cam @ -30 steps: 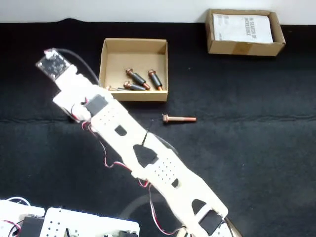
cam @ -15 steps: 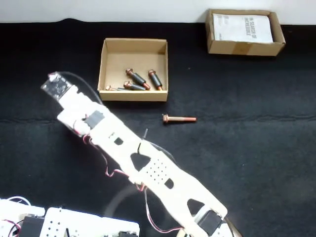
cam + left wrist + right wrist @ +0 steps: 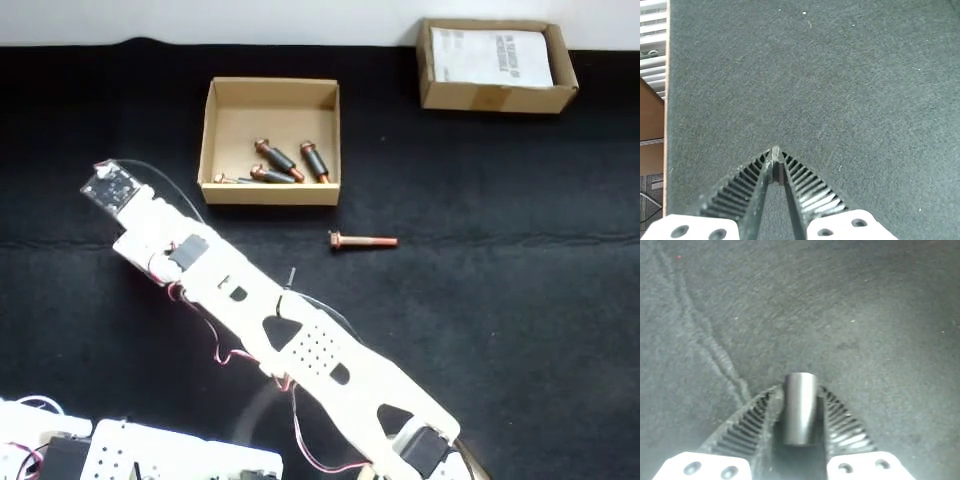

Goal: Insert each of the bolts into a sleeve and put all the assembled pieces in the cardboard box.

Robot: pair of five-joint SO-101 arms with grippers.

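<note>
My right gripper (image 3: 799, 391) is shut on a dark grey sleeve (image 3: 800, 415), held just above the black cloth. In the high view the right arm (image 3: 250, 300) stretches from the near right toward the far left, and its wrist (image 3: 135, 215) sits left of the cardboard box (image 3: 270, 193). That box holds several assembled bolt-and-sleeve pieces (image 3: 280, 162). One bare copper bolt (image 3: 363, 240) lies on the cloth just in front of the box's near right corner. My left gripper (image 3: 775, 154) is shut on nothing, low over the cloth near a table edge.
A second cardboard box (image 3: 495, 95) with a printed sheet inside stands at the far right. The left arm's base (image 3: 140, 455) sits at the near left. A fold in the cloth (image 3: 520, 240) runs across the table.
The right arm's wrist has drawn back toward the near side and slightly left, away from the box's left wall. The bolt and boxes have not moved.
</note>
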